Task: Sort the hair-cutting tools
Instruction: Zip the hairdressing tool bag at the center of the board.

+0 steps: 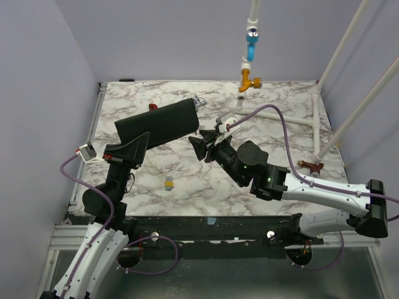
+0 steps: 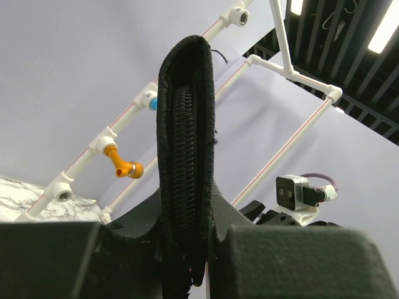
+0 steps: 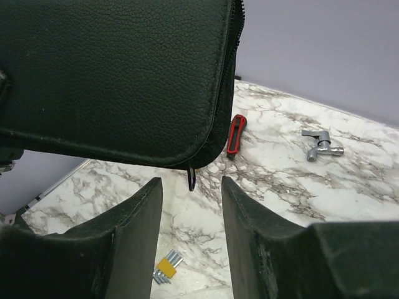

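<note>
Right gripper (image 3: 190, 193) is gaping just below the zipper pull (image 3: 192, 179) of the black pouch (image 3: 112, 75). Left gripper (image 2: 182, 240) is clamping that pouch.

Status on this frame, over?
Left gripper shut on pouch, aloft. Right gripper open, zip pull just ahead. Comb, scissors not in sight.

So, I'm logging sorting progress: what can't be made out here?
- Comb and scissors: in no view; the walls of the black zip case hide its inside.
- Red-handled tool: top view, mostly behind the case.
- Zip pull: right wrist view, whether the right gripper touches it is unclear.
</note>
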`<state>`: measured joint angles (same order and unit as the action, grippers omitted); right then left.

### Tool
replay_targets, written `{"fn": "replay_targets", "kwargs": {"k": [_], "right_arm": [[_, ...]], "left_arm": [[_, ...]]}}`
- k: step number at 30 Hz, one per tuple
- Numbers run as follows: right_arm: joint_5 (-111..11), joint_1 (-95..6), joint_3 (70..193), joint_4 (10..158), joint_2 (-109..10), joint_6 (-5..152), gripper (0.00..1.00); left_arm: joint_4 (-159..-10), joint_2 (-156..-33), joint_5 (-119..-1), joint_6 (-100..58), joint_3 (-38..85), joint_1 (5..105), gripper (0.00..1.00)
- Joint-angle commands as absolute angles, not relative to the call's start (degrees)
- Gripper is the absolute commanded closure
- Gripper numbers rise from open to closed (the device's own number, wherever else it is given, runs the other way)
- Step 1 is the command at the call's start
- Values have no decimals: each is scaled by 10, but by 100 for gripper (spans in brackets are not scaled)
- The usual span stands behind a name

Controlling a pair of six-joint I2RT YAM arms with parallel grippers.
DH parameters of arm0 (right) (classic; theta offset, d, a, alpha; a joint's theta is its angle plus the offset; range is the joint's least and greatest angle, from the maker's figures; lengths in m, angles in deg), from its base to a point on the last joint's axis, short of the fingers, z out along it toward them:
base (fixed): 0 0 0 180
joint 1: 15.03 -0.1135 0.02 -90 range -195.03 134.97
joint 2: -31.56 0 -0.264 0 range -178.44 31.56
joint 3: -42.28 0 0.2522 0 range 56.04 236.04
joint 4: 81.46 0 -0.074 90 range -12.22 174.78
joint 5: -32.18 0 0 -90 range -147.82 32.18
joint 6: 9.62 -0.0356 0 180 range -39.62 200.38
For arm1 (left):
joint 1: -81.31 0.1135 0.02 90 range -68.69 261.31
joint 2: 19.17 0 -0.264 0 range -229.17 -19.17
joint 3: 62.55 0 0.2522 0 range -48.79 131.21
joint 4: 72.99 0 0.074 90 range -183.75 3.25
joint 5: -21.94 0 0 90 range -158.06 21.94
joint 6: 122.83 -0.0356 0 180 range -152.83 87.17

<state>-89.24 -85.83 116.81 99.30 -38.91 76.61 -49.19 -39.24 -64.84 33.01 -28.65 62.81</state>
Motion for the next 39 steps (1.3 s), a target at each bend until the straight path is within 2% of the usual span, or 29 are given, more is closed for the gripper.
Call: {"fn": "replay_targets", "kwargs": {"k": [1, 5, 13, 23, 39], "right_arm": [[-932, -859, 1190, 1013, -399, 785, 58], [-933, -859, 1187, 1022, -398, 798, 65], [-923, -859, 1188, 1024, -396, 826, 72], [-891, -859, 1189, 1007, -392, 840, 99], [-783, -860, 1180, 929, -374, 841, 99]], "left_arm": [[-453, -386, -642, 339, -271, 628, 100], [-456, -383, -641, 338, -273, 628, 100], [-460, -380, -638, 338, -272, 628, 100], [-467, -381, -639, 337, -271, 628, 100], [-461, -394, -652, 322, -262, 628, 100]]}}
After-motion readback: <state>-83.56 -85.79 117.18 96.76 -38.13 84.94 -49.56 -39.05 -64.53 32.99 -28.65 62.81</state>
